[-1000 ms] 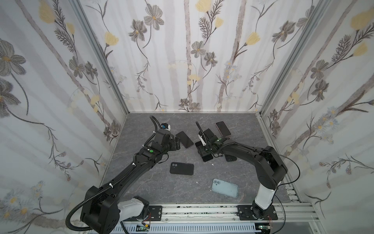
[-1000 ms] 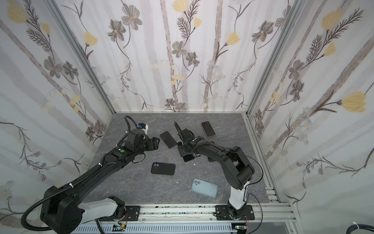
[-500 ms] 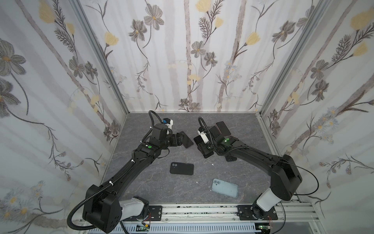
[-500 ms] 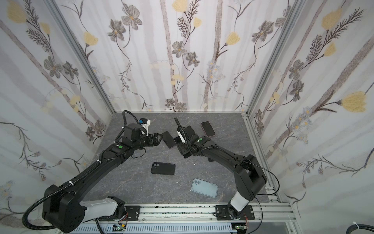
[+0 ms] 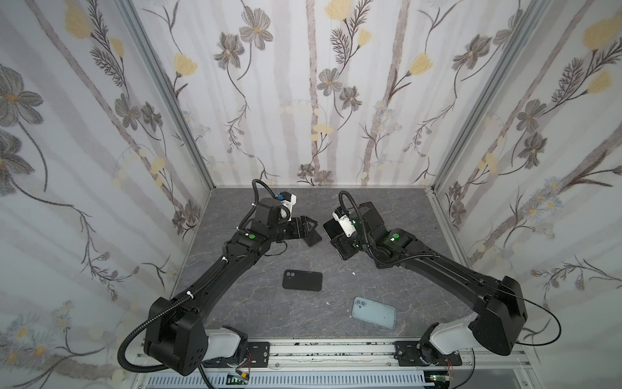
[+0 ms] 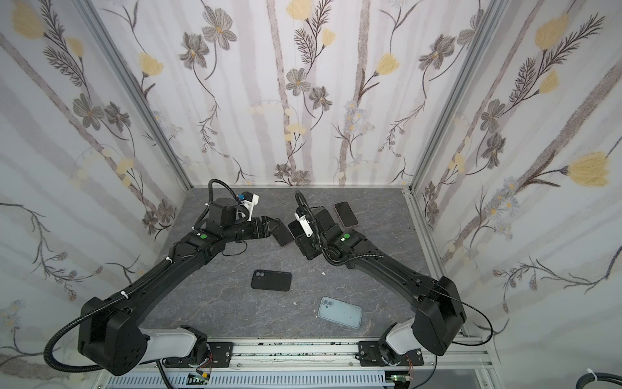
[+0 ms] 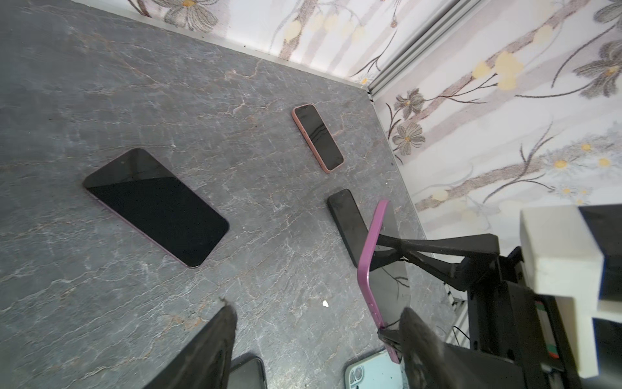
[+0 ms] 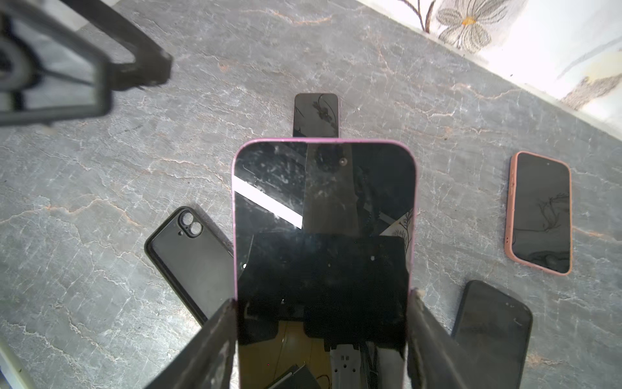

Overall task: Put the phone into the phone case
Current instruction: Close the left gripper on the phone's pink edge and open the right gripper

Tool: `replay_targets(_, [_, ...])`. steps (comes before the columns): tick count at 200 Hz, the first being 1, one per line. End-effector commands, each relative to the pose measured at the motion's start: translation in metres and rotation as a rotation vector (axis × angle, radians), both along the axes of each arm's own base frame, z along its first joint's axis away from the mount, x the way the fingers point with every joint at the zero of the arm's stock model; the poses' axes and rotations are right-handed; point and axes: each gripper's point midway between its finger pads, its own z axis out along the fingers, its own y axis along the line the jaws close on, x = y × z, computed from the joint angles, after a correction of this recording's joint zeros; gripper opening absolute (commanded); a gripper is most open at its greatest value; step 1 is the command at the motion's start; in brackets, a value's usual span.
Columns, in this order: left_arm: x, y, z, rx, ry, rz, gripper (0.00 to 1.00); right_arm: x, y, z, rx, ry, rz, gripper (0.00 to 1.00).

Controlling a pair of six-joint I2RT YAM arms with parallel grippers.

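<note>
Right end effector (image 8: pixel 323 301) clamps the phone (image 8: pixel 323 208); black case (image 8: pixel 188 256) lies on the surface (image 8: pixel 370 67) below, long axis skewed. In a top view, black case (image 5: pixel 302 280) lies frontward of the phone. Left wrist view: left end effector (image 7: pixel 316 323) open, empty.

phone (image 8: pixel 323 215): purple rim, dark smudged screen, lifted off the desk (image 8: pixel 101 168), tilted steeply, right gripper (image 8: pixel 323 303) clamped across its long edges. phone case (image 8: pixel 188 259): black, empty, open side up, lay flat just beside it.
</note>
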Motion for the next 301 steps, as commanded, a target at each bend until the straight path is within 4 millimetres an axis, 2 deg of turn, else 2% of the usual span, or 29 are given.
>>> replay_targets(1, [-0.002,-0.014,0.020,-0.079,-0.012,-0.069,0.75,0.001,0.004,0.021,0.036,-0.059,0.022,0.32])
replay_targets(28, [-0.004,-0.024,0.028,-0.129,0.002,-0.118,0.74,-0.003,0.006,0.033,0.054,-0.088,0.039,0.32])
replay_targets(85, [-0.001,-0.032,0.033,-0.177,0.022,-0.148,0.73,-0.009,0.008,0.054,0.066,-0.131,0.066,0.32])
replay_targets(153, [-0.004,-0.041,0.030,-0.224,0.057,-0.197,0.65,-0.017,0.014,0.057,0.047,-0.133,0.106,0.32])
replay_targets(185, [-0.009,-0.045,0.032,-0.242,0.066,-0.233,0.49,-0.013,0.013,0.059,0.038,-0.141,0.095,0.32])
replay_targets(188, [-0.010,-0.045,0.033,-0.244,0.065,-0.238,0.47,-0.021,0.022,0.059,0.038,-0.140,0.121,0.32])
replay_targets(213, [-0.020,-0.046,0.031,-0.257,0.081,-0.276,0.34,-0.021,0.024,0.061,0.031,-0.146,0.121,0.32])
replay_targets(233, [-0.028,-0.046,0.029,-0.264,0.093,-0.299,0.17,-0.021,0.027,0.062,0.033,-0.149,0.126,0.32])
replay_targets(248, [-0.032,-0.045,0.029,-0.267,0.091,-0.306,0.00,-0.022,0.030,0.062,0.030,-0.148,0.130,0.32])
replay_targets(280, [-0.031,-0.039,0.034,-0.267,0.064,-0.262,0.00,-0.021,0.032,0.068,0.042,-0.156,0.112,0.34])
replay_targets(292, [-0.028,-0.035,0.040,-0.273,0.039,-0.226,0.00,-0.018,0.032,0.075,0.056,-0.169,0.079,0.41])
replay_targets(301, [-0.024,-0.030,0.045,-0.277,0.016,-0.186,0.00,-0.016,0.031,0.080,0.073,-0.173,0.055,0.50])
